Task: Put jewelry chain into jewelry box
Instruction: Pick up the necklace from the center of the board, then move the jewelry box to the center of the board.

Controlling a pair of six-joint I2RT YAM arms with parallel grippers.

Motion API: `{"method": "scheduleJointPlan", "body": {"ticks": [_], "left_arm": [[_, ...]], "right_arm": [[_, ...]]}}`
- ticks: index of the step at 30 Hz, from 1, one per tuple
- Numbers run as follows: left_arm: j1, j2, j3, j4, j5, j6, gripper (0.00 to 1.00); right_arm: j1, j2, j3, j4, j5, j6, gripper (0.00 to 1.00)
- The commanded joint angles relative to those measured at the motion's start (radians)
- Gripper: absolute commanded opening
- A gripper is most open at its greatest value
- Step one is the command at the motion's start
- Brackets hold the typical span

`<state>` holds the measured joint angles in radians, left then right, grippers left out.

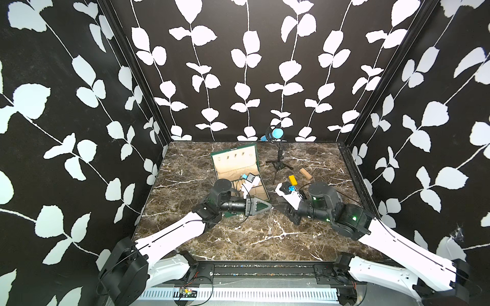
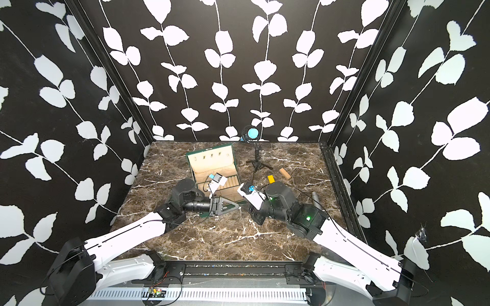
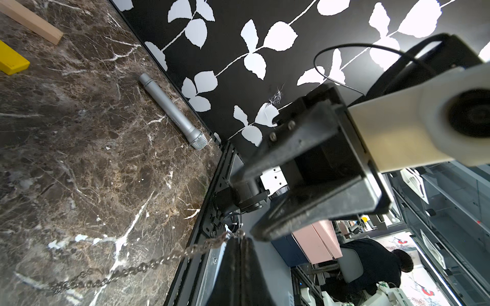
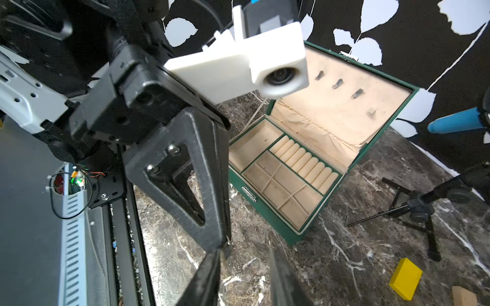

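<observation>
**Inventory, L to R, seen from the floor:**

1. **Left gripper** (image 1: 270,207): jaws shut, pinching the top link of the jewelry chain at the very tips. Fingers lie about level and point at the other arm.
2. **Jewelry box** (image 4: 266,218): open, lid upright, compartments look empty. Sits beyond the left gripper, away from the base, w/ its near corner just behind those fingers.
3. **Jewelry chain** (image 3: 138,269): hangs limp below the left tips, long axis roughly up-down. Can't tell if the bottom end touches the table (image 1: 238,238).
4. **Right gripper** (image 3: 245,205): jaws apart, holding nothing. Its tips face the left tips, just beside the pinched link.
5. **Tripod stand** (image 1: 278,164), **yellow block** (image 1: 292,179), **wooden block** (image 1: 305,173): all beyond the right gripper, well apart from the chain.

**Note:** left arm has the chain and is nearer the box. Est. next move is to lift it, then carry it back over the front wall. The dangling end must clear that rim. Room is tight only at the right gripper. The space above the box looks open.
</observation>
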<state>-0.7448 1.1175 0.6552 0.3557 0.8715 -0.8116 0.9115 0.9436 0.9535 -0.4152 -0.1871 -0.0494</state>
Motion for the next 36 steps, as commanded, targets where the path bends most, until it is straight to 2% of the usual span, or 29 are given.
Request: {"method": "scheduleJointPlan", "body": {"ticks": [1, 5, 8, 10, 13, 15, 18, 22, 26, 36], "left_arm": [[-0.001, -0.052, 0.033, -0.059, -0.027, 0.048, 0.0], [-0.002, -0.095, 0.047, -0.143, -0.063, 0.072, 0.0], [-0.001, -0.151, 0.081, -0.265, -0.125, 0.11, 0.0], [-0.001, -0.185, 0.123, -0.38, -0.175, 0.153, 0.0], [-0.001, -0.223, 0.202, -0.545, -0.244, 0.225, 0.0], [-0.001, -0.236, 0.263, -0.652, -0.299, 0.28, 0.0], [-0.001, -0.252, 0.343, -0.783, -0.367, 0.355, 0.0], [-0.001, -0.273, 0.404, -0.886, -0.456, 0.428, 0.0], [-0.001, -0.282, 0.43, -0.937, -0.521, 0.47, 0.0], [-0.001, -0.367, 0.387, -0.934, -0.716, 0.487, 0.0]], "right_arm": [[0.003, -0.038, -0.002, 0.041, 0.048, 0.015, 0.53], [0.004, -0.077, -0.005, 0.045, 0.148, 0.046, 0.63], [0.002, -0.095, -0.016, 0.068, 0.361, 0.163, 0.75], [-0.019, -0.08, -0.018, 0.073, 0.452, 0.258, 0.76], [-0.108, 0.01, 0.018, -0.005, 0.516, 0.455, 0.73], [-0.171, 0.104, 0.053, -0.089, 0.508, 0.562, 0.7], [-0.229, 0.24, 0.074, -0.117, 0.388, 0.639, 0.65], [-0.233, 0.388, 0.083, -0.011, 0.246, 0.651, 0.62], [-0.233, 0.527, 0.14, 0.026, 0.178, 0.636, 0.6], [-0.233, 0.812, 0.302, 0.062, 0.137, 0.615, 0.53]]}}
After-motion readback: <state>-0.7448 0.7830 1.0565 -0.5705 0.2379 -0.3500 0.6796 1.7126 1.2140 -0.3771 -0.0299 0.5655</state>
